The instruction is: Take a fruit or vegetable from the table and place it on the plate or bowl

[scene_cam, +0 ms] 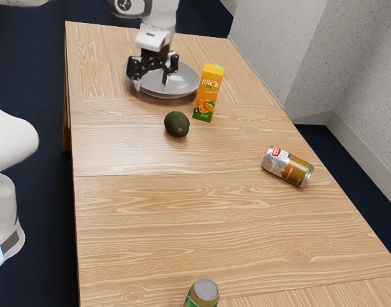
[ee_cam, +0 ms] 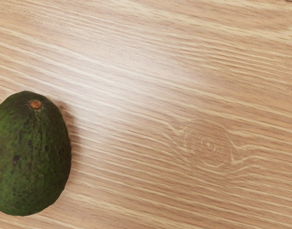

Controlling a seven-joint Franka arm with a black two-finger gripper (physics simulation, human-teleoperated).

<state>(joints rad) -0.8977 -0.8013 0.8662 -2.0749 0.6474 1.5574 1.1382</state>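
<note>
1. nearest the camera, an upright can (scene_cam: 202, 294) stands at the table (scene_cam: 183, 217) edge, far from the plate (scene_cam: 186, 83) and out of play.
2. a second can (scene_cam: 287, 166) lies on its side, well apart from the plate, toward the exterior view's right.
3. the avocado (scene_cam: 177, 123) (ee_cam: 29, 152) rests on bare wood near the plate on its camera side, stem scar showing, nothing gripping it.
4. a juice carton (scene_cam: 209, 93) stands upright just beside the plate, on the exterior view's right.
5. farthest back, the gripper (scene_cam: 152, 73) hovers over the plate, fingers spread, holding nothing. the plate looks bare, so by this showing the reach, grasp, carry and release are all left to do.
</note>
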